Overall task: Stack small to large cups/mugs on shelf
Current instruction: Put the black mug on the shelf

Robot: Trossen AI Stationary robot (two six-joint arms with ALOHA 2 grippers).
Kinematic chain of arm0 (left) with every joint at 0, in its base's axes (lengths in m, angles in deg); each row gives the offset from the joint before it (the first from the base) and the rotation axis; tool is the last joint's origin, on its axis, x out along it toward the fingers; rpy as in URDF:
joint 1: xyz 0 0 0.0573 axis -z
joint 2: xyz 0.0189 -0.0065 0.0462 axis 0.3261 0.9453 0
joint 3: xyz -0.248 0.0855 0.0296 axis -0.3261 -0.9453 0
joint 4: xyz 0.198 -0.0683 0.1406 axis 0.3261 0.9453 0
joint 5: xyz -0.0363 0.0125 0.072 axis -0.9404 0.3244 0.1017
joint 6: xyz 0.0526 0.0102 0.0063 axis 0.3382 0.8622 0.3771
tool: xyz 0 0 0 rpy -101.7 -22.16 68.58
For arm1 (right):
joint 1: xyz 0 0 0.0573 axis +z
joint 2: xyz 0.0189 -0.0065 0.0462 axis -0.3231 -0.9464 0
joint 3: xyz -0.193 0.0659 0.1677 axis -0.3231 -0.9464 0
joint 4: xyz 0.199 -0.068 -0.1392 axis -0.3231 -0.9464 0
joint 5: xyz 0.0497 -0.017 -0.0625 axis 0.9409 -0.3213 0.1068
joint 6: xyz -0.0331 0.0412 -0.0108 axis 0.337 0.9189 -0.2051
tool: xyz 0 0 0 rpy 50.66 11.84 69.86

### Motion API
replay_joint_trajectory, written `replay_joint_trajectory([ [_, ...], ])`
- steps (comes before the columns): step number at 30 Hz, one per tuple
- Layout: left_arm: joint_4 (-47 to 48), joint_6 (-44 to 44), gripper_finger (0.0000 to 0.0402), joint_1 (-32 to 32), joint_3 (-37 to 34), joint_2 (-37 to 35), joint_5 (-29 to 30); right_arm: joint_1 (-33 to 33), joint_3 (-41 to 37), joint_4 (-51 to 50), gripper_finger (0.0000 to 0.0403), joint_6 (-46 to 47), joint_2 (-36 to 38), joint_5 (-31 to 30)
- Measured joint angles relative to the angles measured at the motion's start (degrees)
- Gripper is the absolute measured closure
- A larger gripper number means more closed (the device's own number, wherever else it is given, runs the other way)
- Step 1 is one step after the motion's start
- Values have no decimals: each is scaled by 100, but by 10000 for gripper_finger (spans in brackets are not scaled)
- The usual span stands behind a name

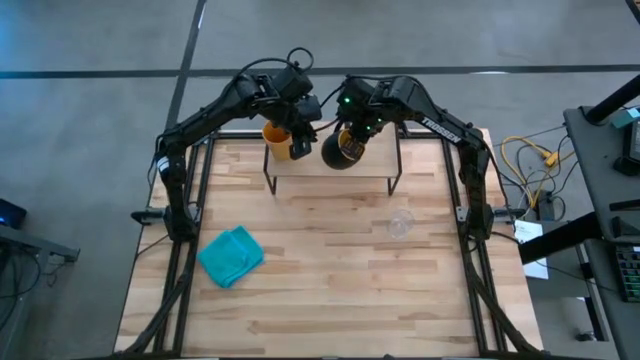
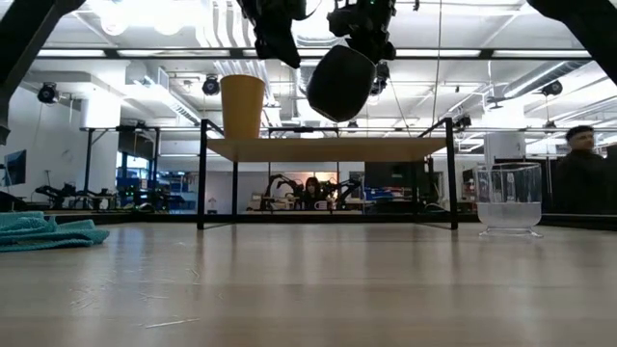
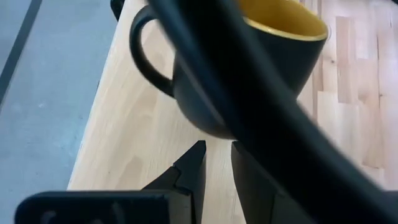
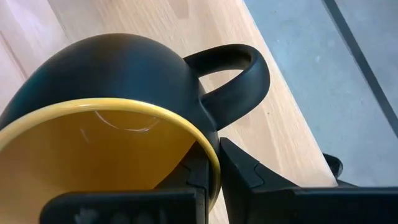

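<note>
The handleless yellow-orange cup (image 1: 277,135) (image 2: 242,106) stands upright on its base at the left end of the shelf (image 1: 330,166) (image 2: 328,148). My left gripper (image 1: 301,142) (image 2: 281,50) (image 3: 217,163) hovers just right of that cup, slightly open and holding nothing. My right gripper (image 1: 355,127) (image 2: 364,39) (image 4: 214,163) is shut on the dark mug (image 1: 341,151) (image 2: 340,83) (image 3: 249,68), which is above the shelf's middle. The clear glass (image 1: 400,223) (image 2: 508,199) stands on the table, right of and nearer than the shelf. My right gripper holds the dark mug by its rim (image 4: 208,152), right beside the handle (image 4: 233,74). One finger is inside the yellow-orange hollow and one (image 4: 249,177) outside the wall. The fingers come from above. The mug hangs tilted, lifted clear above the shelf board.
A teal cloth (image 1: 231,256) (image 2: 43,232) lies crumpled on the table's near left part. The shelf's thin black legs (image 2: 201,173) stand at the table's far side. A person (image 2: 578,183) shows in the room beyond the right edge.
</note>
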Motion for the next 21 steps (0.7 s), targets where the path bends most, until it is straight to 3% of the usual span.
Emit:
replay_joint_trajectory([
  [16,149,9,338,-212,-2,-1056,1635,3,-2,-342,390,48,0,-1],
  [21,108,11,338,-223,-2,-1440,1722,1,-2,-338,390,1,-11,-1],
])
